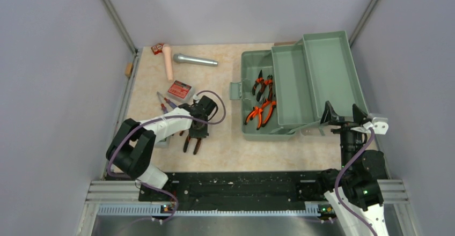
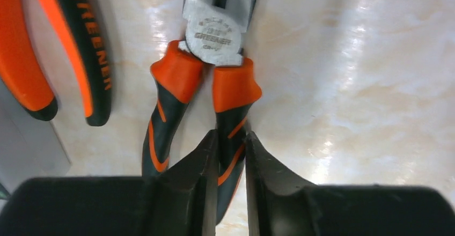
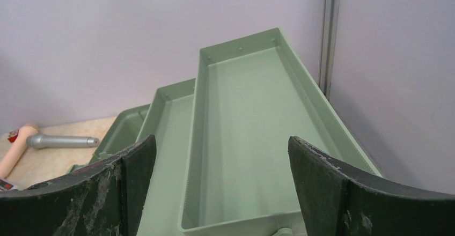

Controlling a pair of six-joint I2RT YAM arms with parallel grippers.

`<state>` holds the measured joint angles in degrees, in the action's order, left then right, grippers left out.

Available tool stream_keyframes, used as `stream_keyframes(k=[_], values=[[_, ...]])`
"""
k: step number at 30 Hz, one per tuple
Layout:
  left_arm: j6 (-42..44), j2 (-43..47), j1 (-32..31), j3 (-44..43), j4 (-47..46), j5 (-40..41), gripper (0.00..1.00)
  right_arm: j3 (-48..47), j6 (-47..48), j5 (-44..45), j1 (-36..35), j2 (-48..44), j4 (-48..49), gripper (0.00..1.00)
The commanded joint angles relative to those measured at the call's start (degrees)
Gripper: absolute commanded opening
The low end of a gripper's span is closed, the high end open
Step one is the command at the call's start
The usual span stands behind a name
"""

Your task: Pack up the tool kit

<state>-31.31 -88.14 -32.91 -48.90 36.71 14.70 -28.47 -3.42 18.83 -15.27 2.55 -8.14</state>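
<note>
The sage-green toolbox stands open at the right, its two trays swung out. Four orange-and-black pliers lie in its base. My left gripper points down at the table left of the box. In the left wrist view, this gripper is shut on one handle of orange-and-black pliers. A second pair of pliers lies beside them. My right gripper is open and empty at the box's near right corner. In the right wrist view it faces the trays.
Two screwdrivers and a red box lie behind my left gripper. A silver microphone, a pale handle and a small red box lie at the back left. Walls close in on the table.
</note>
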Motion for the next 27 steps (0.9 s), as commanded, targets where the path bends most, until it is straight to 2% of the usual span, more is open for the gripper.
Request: stream_keyframes(k=[1, 7, 13, 18, 23, 27], values=[[-1.3, 0.6, -2.7, -4.8, -1.5, -5.6, 0.17, 0.6, 0.5, 0.2, -0.9, -0.5, 2.0, 0.91], [-4.6, 2.9, -4.9, -10.7, -1.6, -8.8, 0.00, 0.6, 0.5, 0.2, -0.8, -0.7, 1.9, 0.91], [-7.6, 7.1, -5.4, -17.8, -1.8, -10.1, 0.00, 0.7, 0.5, 0.3, -0.9, -1.4, 1.9, 0.92], [-8.8, 9.2, -5.5, -23.0, -5.9, -13.6, 0.00, 0.7, 0.4, 0.2, -0.8, -1.4, 2.0, 0.92], [-11.6, 6.3, -6.7, -27.4, -12.4, -20.3, 0.00, 0.8, 0.5, 0.2, -0.9, -1.4, 2.0, 0.92], [-13.4, 1.1, -8.9, -32.3, -15.6, -21.8, 0.00, 0.7, 0.4, 0.2, -0.9, -1.5, 2.0, 0.92]])
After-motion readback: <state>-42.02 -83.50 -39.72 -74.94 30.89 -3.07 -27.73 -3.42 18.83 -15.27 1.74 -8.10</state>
